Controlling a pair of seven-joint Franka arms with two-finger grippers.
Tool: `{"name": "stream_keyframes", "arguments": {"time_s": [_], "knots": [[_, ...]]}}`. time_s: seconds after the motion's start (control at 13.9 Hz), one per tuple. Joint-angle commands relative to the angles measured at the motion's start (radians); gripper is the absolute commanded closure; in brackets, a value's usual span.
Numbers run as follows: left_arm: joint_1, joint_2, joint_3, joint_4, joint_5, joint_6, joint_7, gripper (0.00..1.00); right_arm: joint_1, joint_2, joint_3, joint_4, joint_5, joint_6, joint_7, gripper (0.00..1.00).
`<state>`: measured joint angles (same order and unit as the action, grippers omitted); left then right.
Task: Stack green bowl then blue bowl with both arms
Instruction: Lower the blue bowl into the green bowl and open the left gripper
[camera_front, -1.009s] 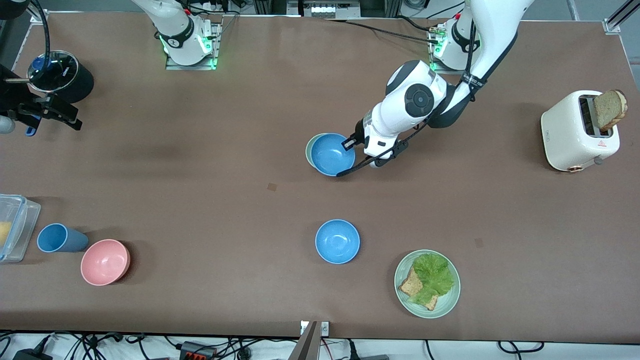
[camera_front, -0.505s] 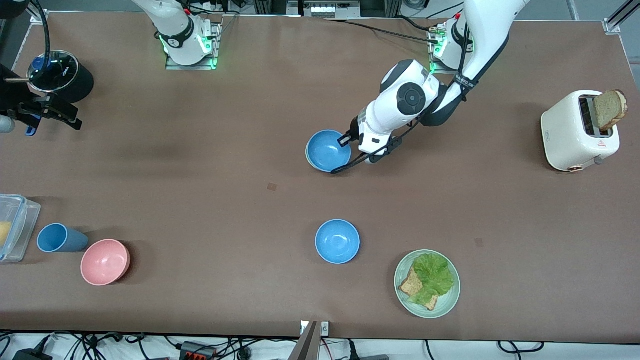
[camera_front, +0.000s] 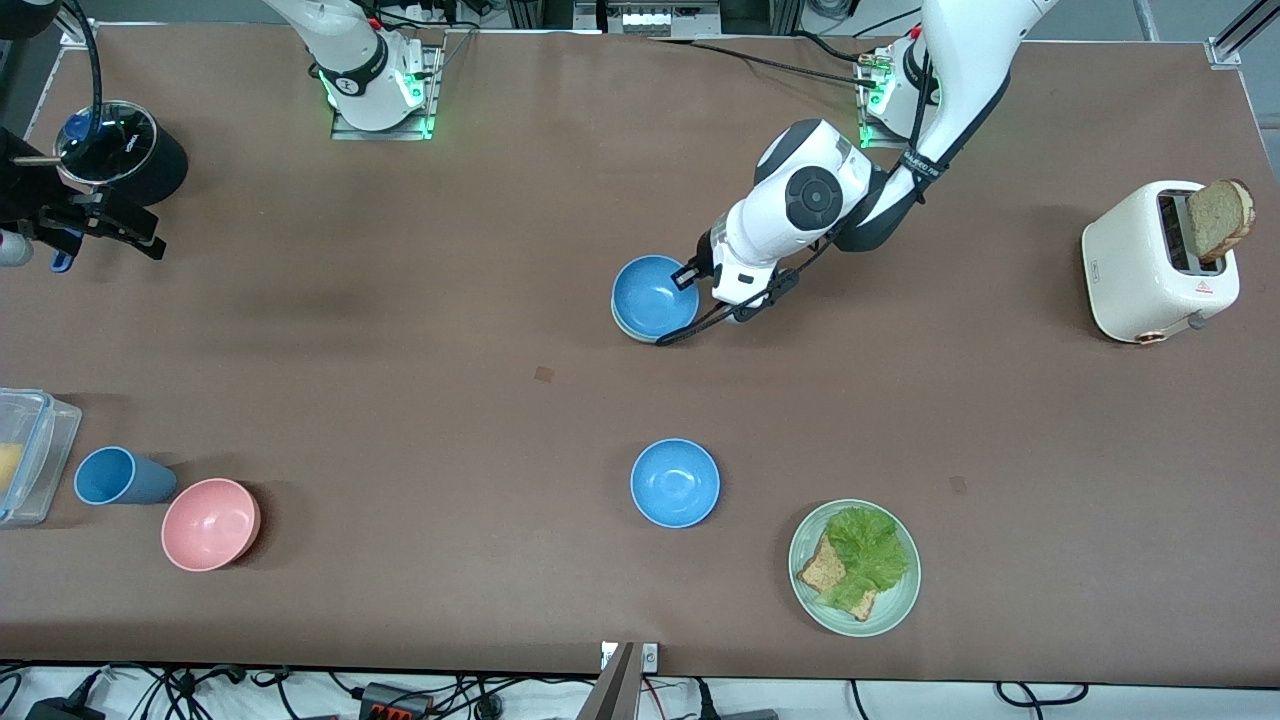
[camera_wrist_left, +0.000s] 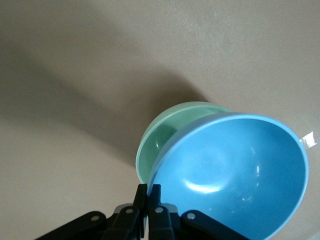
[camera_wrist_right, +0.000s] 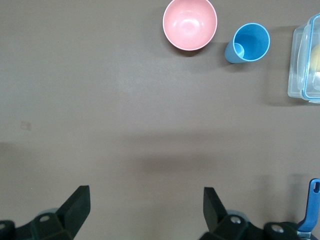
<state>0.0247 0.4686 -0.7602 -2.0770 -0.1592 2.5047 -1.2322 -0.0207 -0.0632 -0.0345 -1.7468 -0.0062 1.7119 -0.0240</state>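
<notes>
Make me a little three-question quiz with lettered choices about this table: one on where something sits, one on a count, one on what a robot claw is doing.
1. Where is the flat pale-green plate of lettuce and toast?
A. Beside the white toaster
B. Nearer the front camera than the lone round blue bowl on the table
C. Inside the clear plastic box

2. How many small round bowls show in all?
A. Two
B. Four
C. Six

3. What is the left gripper doing?
A. Hanging open over bare table
B. Shut on the rim of the blue bowl
C. Holding the blue cup

Answers: 1 B, the plate lies lower in the front view than that bowl. 2 B, two blue, one pink bowl and one mint-green bowl. 3 B, the left wrist view shows its fingers pinched on the blue rim, over the green bowl; the right gripper waits open.
</notes>
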Motion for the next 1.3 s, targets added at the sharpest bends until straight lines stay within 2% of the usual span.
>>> {"name": "stream_keyframes", "arguments": {"time_s": [0.0, 0.65, 0.72, 0.79, 0.86, 1.01, 1.23], "knots": [[-0.012, -0.008, 0.005, -0.012, -0.002, 0.02, -0.013, 1.0, 0.002, -0.033, -0.002, -0.031, -0.009, 0.0, 0.01, 0.0], [-0.034, -0.004, 0.01, -0.046, 0.0, 0.086, -0.012, 0.99, 0.002, -0.032, -0.002, -0.031, -0.009, -0.003, 0.007, 0.0], [-0.032, -0.004, 0.012, -0.046, 0.0, 0.085, -0.012, 0.96, 0.002, -0.033, -0.004, -0.031, -0.009, -0.003, 0.007, 0.0], [-0.032, -0.004, 0.016, -0.044, 0.0, 0.082, -0.01, 0.84, 0.002, -0.032, -0.002, -0.031, -0.009, -0.003, 0.006, 0.0], [-0.025, -0.004, 0.034, -0.04, 0.0, 0.074, -0.01, 0.68, 0.002, -0.033, -0.002, -0.031, -0.009, -0.003, 0.006, 0.0], [-0.011, -0.011, 0.038, -0.023, 0.0, 0.007, -0.012, 0.63, 0.002, -0.032, -0.004, -0.031, -0.009, -0.003, 0.006, 0.0], [0.021, -0.016, 0.039, 0.055, 0.001, -0.11, -0.012, 0.62, 0.002, -0.033, -0.004, -0.031, -0.009, -0.005, -0.002, 0.0]]}}
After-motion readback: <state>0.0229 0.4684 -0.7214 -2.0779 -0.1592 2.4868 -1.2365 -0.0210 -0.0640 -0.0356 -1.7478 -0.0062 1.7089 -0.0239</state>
